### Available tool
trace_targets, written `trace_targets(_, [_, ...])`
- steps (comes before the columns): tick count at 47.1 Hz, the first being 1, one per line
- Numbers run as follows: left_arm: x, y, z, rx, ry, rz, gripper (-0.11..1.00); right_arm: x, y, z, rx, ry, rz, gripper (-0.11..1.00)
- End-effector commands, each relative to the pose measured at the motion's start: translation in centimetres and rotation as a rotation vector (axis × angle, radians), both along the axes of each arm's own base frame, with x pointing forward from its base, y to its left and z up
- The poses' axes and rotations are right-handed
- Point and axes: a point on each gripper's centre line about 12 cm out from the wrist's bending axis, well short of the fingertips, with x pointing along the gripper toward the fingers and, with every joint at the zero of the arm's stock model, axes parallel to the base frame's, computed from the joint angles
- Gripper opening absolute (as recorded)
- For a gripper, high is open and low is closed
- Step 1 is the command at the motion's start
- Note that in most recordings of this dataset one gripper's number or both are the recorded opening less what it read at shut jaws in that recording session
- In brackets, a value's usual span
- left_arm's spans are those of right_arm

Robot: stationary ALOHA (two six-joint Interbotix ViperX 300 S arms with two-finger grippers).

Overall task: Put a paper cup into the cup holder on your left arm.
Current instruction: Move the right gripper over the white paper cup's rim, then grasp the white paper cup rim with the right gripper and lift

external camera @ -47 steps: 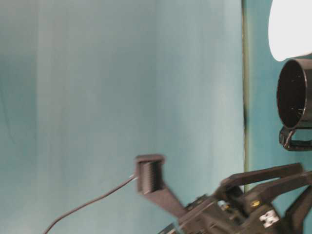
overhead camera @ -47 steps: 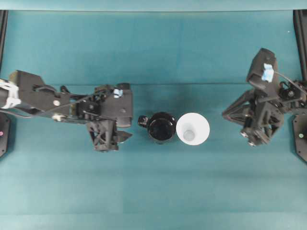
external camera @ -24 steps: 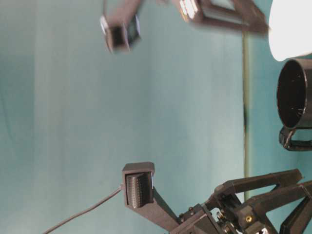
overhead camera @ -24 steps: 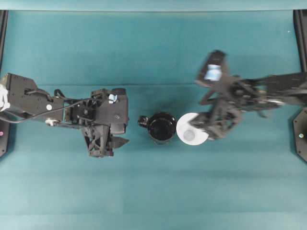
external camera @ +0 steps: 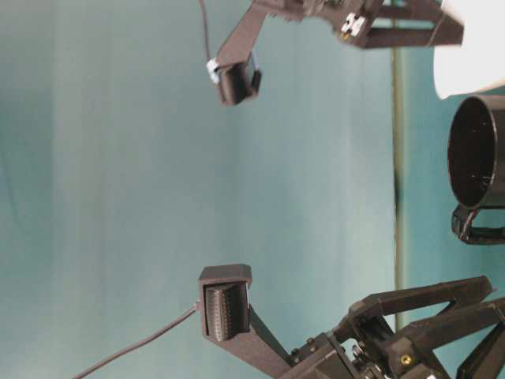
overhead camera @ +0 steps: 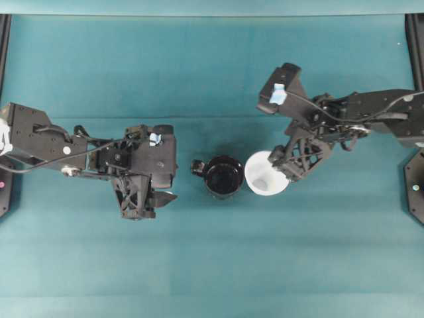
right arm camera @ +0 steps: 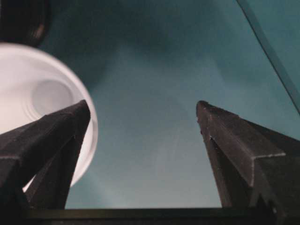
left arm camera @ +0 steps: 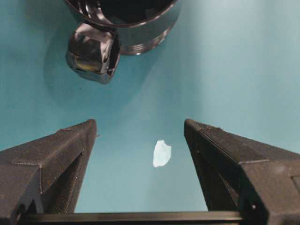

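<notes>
The white paper cup (overhead camera: 264, 180) stands upright, mouth up, just right of the glossy black cup holder (overhead camera: 223, 176). My right gripper (overhead camera: 286, 163) hangs open at the cup's right rim. In the right wrist view the cup (right arm camera: 42, 98) lies at the left, and one finger (right arm camera: 56, 136) overlaps its rim; I cannot tell whether they touch. The right gripper (right arm camera: 143, 108) holds nothing. My left gripper (overhead camera: 159, 193) stands open left of the holder. It (left arm camera: 139, 124) faces the holder (left arm camera: 131, 28) and its knob handle (left arm camera: 91, 51) and holds nothing.
A small white scrap (left arm camera: 162, 153) lies on the teal table between the left fingers. In the table-level view the cup (external camera: 473, 55) and holder (external camera: 477, 154) sit at the right edge, the right arm (external camera: 347, 20) above and the left arm (external camera: 394, 347) below.
The right arm has swung in from the far right to the cup, and its jaws have opened wide. The left arm has drawn back slightly. Cup and holder stay put.
</notes>
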Motion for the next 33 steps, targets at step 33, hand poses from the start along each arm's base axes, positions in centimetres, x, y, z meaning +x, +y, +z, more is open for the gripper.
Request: trace_targets(33, [0.1, 0.22, 0.5, 0.001, -0.017, 0.005, 0.87, 0.78, 0.66, 0.84, 0.006, -0.051, 0.003, 0.88])
